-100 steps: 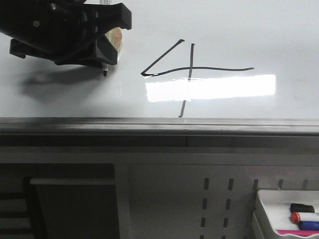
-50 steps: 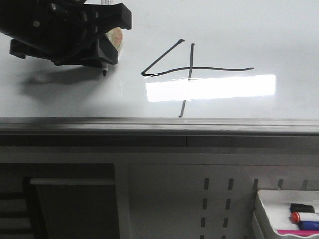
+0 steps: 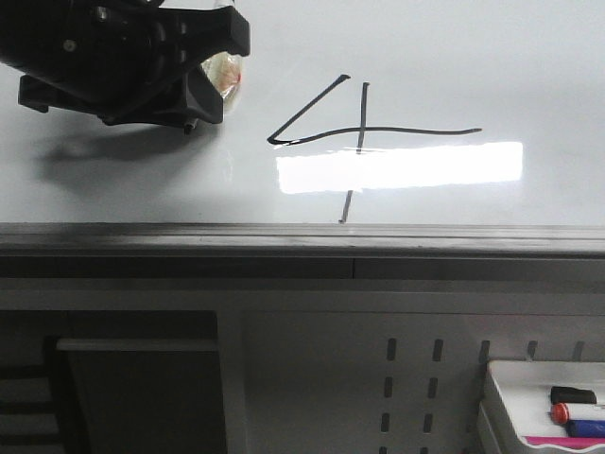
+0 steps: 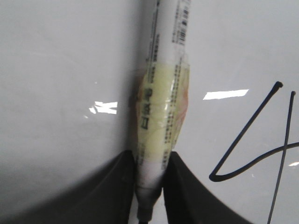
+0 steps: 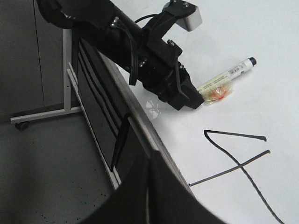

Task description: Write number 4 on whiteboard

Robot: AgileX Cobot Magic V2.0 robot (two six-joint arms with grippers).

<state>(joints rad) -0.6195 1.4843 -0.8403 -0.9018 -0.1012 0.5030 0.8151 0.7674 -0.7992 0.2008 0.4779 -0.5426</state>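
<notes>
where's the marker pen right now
The marker pen is loose in the left gripper at the upper left of the front view, over the whiteboard, left of the number 4.

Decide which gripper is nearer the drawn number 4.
Left. The left gripper, part open around the marker pen, sits just beside the number 4; the right gripper appears off the whiteboard, farther back.

Whiteboard (image 3: pixel 454 57): glossy, smooth white, w/ matt grey metal edge. Left claw (image 3: pixel 194 95): matt black plastic. Marker (image 4: pixel 161 116): smooth white plastic barrel, wrapped in shiny yellowish tape.
</notes>
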